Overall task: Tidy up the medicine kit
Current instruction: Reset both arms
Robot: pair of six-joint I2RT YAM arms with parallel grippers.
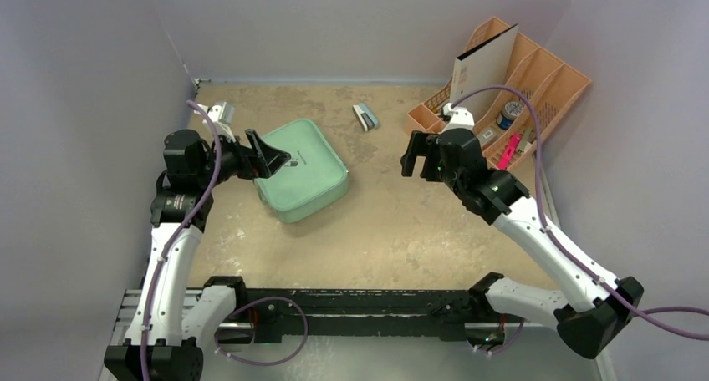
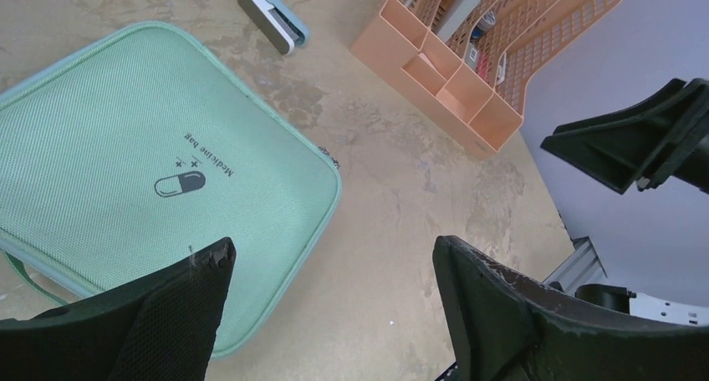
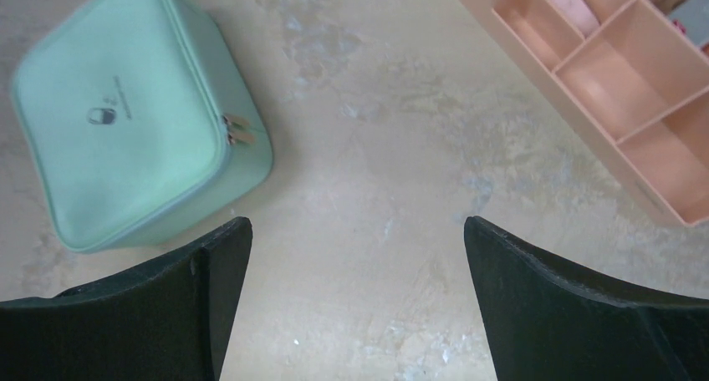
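The medicine kit [image 1: 303, 176] is a mint-green zipped case with a small pill logo. It lies closed on the tan table, left of centre. It also shows in the left wrist view [image 2: 125, 130] and the right wrist view [image 3: 125, 105]. Its zipper pulls [image 3: 239, 131] sit at one corner. My left gripper [image 1: 272, 155] hovers open and empty above the kit's left edge; in its own view [image 2: 332, 249] the jaws stand wide apart over the kit's corner. My right gripper [image 1: 416, 160] is open and empty over bare table to the right of the kit, with its jaws [image 3: 358, 226] wide apart.
A peach-orange slotted organizer [image 1: 548, 80] stands at the back right, holding a white board [image 1: 485, 63], a round tin [image 1: 511, 112] and a pink item [image 1: 508, 151]. A small white and teal stapler-like item [image 1: 364, 116] lies near the back wall. Grey walls enclose the table.
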